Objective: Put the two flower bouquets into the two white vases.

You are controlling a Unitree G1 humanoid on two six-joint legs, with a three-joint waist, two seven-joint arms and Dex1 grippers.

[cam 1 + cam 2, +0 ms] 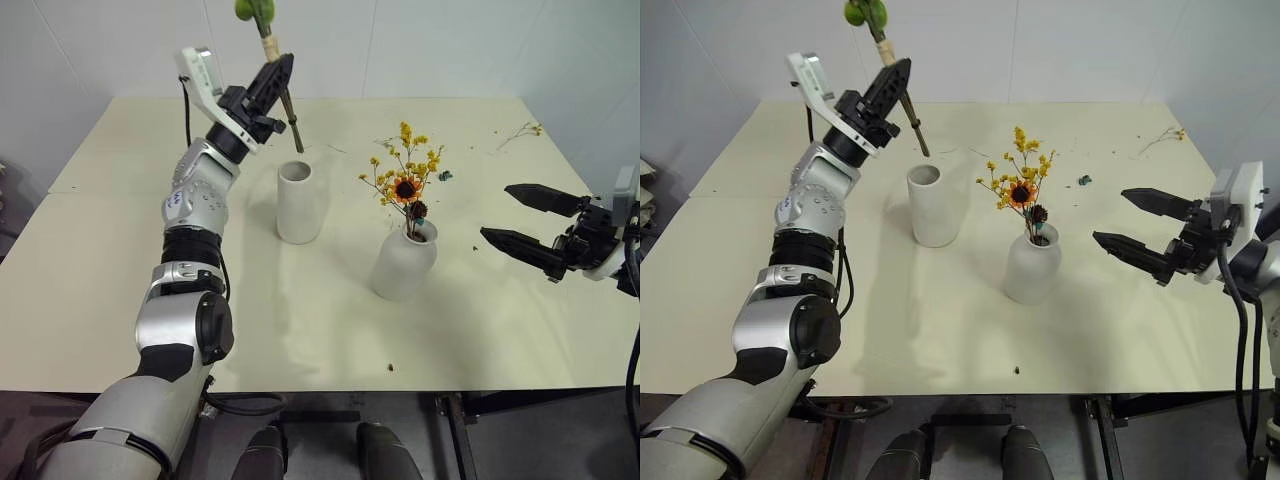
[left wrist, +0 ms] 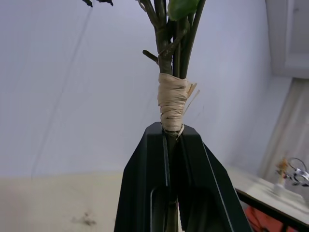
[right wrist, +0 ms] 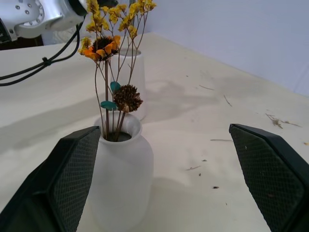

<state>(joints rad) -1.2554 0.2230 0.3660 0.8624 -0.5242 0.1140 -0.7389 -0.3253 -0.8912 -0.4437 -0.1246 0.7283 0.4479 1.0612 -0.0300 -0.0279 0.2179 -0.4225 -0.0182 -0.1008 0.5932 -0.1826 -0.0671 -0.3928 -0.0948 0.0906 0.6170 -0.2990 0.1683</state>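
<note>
Nearest my head camera is the left arm, reaching up over the table point(image 1: 120, 260), and its left gripper point(image 1: 277, 82) is clenched on the stems of the larger bouquet point(image 1: 266, 40), just below a wrap of pale raffia point(image 2: 172, 101). I see that bunch held upright, above and a little behind the straight cylinder vase point(image 1: 298, 202), with its stem ends hanging clear of the open mouth; the blooms run off the top of my view, so I can only make out green at the head. By my reckoning the task is half done. Taking the cylinder vase as my mark, the rounded narrow-necked vase point(image 1: 404, 262) stands to its right and slightly nearer me, and the yellow bouquet point(image 1: 405, 175) already sits in its neck, standing upright: thin stems, small yellow flowers, one small sunflower and a dark dried head low down. What I judge is left is lowering the held stems into the cylinder, which looks empty. Further right of it, well apart from both vases, my right gripper point(image 1: 525, 220) hovers level with jaws released wide, holding nothing. A few loose twigs point(image 1: 520, 133) lie at the far right corner.
</note>
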